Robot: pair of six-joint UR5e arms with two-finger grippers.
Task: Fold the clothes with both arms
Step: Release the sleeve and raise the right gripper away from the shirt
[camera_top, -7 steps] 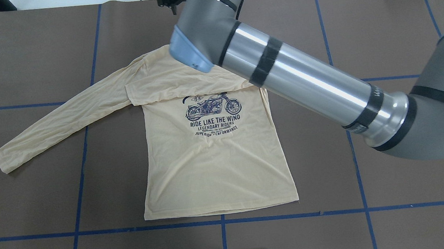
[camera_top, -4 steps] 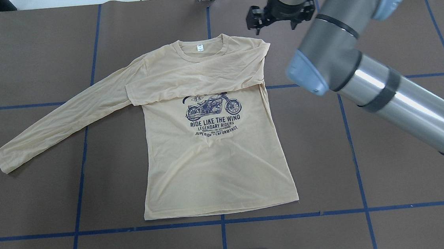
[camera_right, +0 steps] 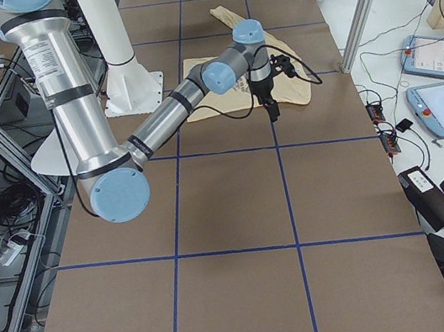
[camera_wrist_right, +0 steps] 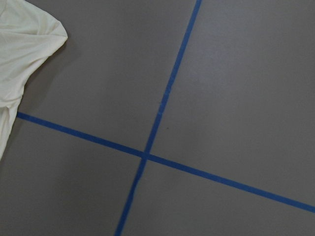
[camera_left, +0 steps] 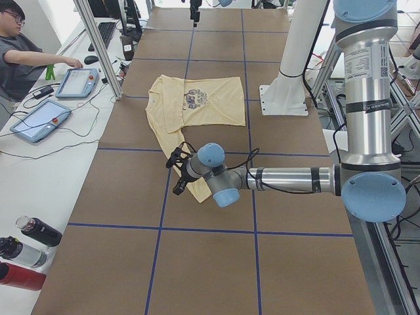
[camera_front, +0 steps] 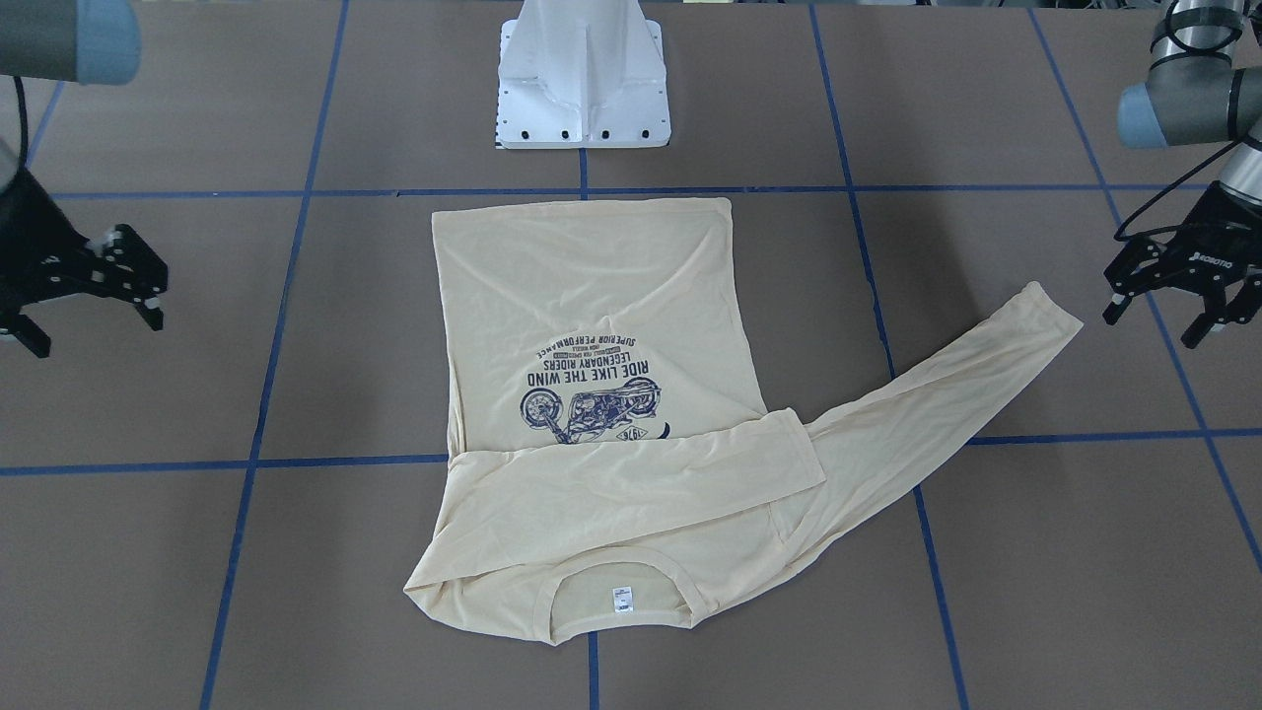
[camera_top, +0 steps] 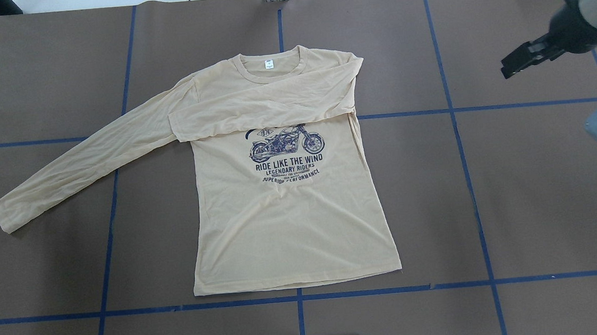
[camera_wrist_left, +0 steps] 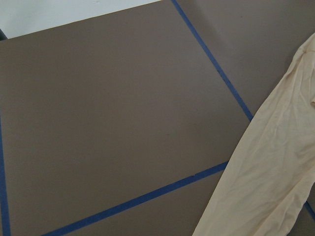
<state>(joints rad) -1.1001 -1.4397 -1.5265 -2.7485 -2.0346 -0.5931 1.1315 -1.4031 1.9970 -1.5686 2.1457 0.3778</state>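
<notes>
The cream-yellow long-sleeved shirt lies flat and print-up in the middle of the table. One sleeve is folded across the chest, just above the motorcycle print. The other sleeve stretches out toward my left side. My left gripper hangs open just beyond that sleeve's cuff, holding nothing. The left wrist view shows the sleeve at its right edge. My right gripper is open and empty, well off the shirt's other side. The shirt's folded shoulder shows in a corner of the right wrist view.
The white pedestal base stands behind the shirt's hem. Blue tape lines grid the brown table. In the exterior left view a person sits at a side bench with tablets and bottles.
My right arm has swung from over the shirt's collar out to the right, uncovering the collar and folded shoulder. The left gripper's tip at the left edge moved nearer. The shirt has not moved.
</notes>
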